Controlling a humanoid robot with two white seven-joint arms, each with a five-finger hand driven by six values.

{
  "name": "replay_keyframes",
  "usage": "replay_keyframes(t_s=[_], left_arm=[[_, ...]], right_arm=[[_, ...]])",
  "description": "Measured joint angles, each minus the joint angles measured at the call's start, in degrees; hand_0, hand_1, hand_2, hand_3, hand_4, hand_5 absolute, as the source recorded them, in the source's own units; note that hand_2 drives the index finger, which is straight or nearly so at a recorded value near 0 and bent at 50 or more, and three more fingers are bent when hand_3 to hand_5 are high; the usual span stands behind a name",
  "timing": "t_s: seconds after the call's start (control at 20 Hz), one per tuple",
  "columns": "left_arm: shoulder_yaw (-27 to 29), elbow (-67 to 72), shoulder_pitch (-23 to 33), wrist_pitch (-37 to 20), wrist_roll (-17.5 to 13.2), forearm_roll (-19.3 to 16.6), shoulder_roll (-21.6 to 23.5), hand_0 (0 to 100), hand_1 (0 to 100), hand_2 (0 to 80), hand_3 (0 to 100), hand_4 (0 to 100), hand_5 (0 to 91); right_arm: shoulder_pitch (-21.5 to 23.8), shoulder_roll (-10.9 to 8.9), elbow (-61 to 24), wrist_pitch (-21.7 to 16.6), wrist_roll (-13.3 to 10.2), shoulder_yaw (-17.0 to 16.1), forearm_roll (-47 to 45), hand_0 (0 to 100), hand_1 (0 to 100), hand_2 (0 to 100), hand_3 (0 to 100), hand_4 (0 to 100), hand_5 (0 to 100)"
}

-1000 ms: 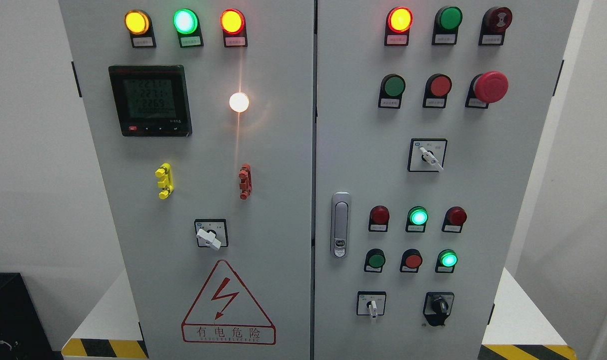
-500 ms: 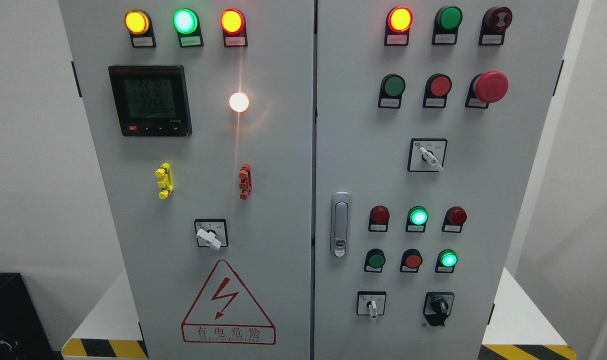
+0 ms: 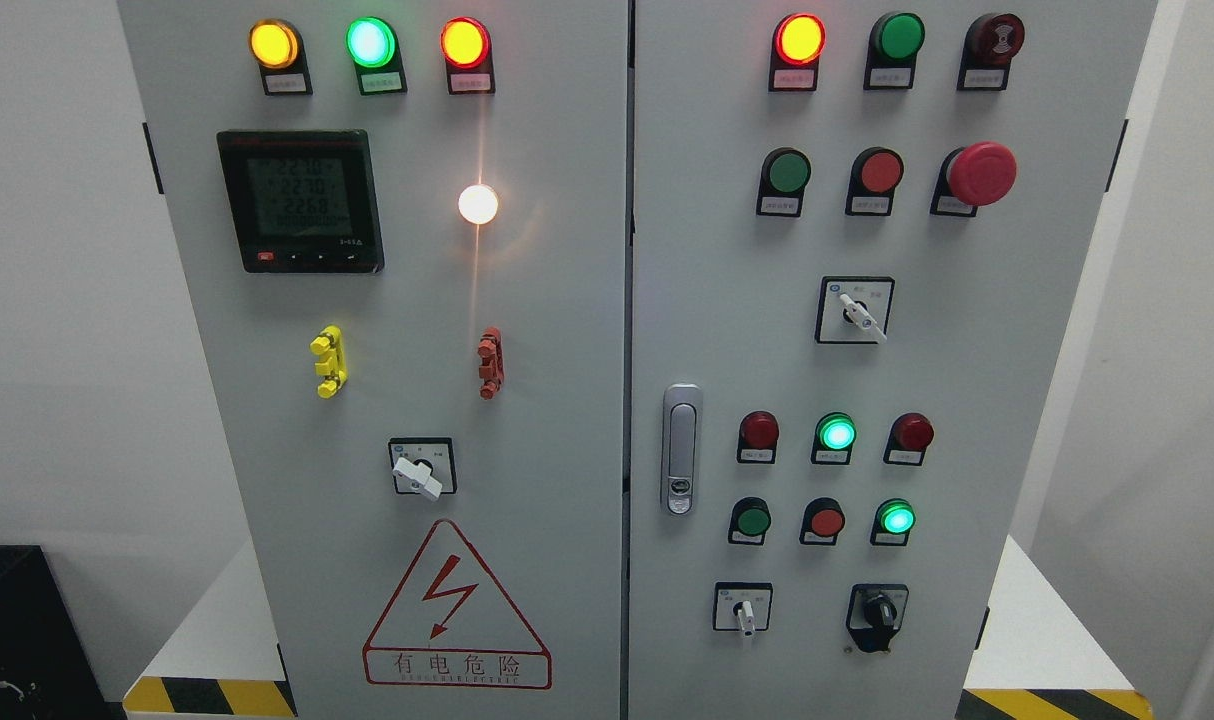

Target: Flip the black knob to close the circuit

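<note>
The black knob (image 3: pixel 878 609) sits on a black plate at the lower right of the grey control cabinet's right door (image 3: pixel 867 360). Its pointer stands roughly upright, leaning slightly left. Neither of my hands nor any arm shows in the head view. Nothing touches the knob.
Left of the knob is a white selector switch (image 3: pixel 744 611); above it are rows of red and green lamps and buttons (image 3: pixel 836 432). A red mushroom stop button (image 3: pixel 981 173), a door handle (image 3: pixel 679 450), a meter (image 3: pixel 300 200) and a shock warning sign (image 3: pixel 456 610) are on the cabinet.
Only the digits on the meter display have changed. The knob and everything else stay as they were.
</note>
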Motion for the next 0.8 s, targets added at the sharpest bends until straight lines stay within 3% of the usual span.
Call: replay_keyframes(t_s=[0.8], left_arm=[[0.0,0.0,0.0,0.0,0.0,0.0,0.0,12,56,0.0,0,0,0.0]], right_arm=[[-7.3,0.31,-7.4,2.3,-1.8,-2.0,7.5,0,0,80,99,86,86]])
